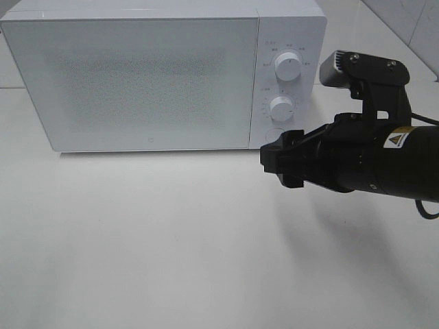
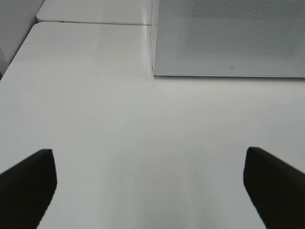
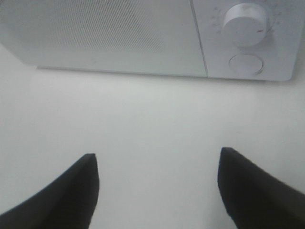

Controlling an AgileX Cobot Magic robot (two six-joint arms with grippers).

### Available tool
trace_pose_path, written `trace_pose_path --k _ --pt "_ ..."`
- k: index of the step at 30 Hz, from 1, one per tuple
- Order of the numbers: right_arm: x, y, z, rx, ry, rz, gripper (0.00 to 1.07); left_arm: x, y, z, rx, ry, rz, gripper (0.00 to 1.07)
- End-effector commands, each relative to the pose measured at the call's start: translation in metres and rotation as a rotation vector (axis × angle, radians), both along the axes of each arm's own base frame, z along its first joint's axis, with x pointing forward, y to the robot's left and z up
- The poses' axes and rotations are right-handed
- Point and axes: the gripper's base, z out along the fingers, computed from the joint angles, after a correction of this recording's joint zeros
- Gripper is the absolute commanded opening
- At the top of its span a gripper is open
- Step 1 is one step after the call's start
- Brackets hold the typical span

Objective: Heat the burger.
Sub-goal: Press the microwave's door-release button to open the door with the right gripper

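A robot lab bench, kitchen-themed: a white microwave (image 1: 151, 75) on a white table (image 1: 137, 240) beside a robot arm (image 1: 384, 161).

My high camera looks down from the front onto the white table (image 1: 171, 240) and the microwave (image 1: 137, 75) with its door. My left wrist camera sits low over the table, facing the door's lower left corner; my right wrist camera faces the lower knob (image 3: 244, 24) and round button (image 3: 245, 64) from nearer. All three share the microwave front.

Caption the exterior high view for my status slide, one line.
Right gripper hovers over the white table, pointing at the control panel of the closed microwave.
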Motion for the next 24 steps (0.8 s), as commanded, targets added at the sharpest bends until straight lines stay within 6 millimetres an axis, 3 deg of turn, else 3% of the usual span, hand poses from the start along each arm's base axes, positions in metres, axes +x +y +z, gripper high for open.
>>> trace_pose_path --k 1,15,22,24 --pt "-0.003 -0.003 0.012 -0.133 0.109 0.154 0.68 -0.002 0.000 -0.001 0.002 -0.020 0.002 1.00" --pt "-0.010 -0.013 0.046 -0.412 0.484 0.188 0.68 -0.002 0.000 -0.001 0.002 -0.020 0.002 1.00" --pt "-0.018 -0.021 0.054 -0.471 0.545 0.191 0.68 -0.002 0.000 -0.001 0.002 -0.020 0.002 1.00" --pt "-0.025 -0.026 0.065 -0.464 0.512 0.189 0.68 -0.002 0.000 -0.001 0.002 -0.020 0.002 1.00"
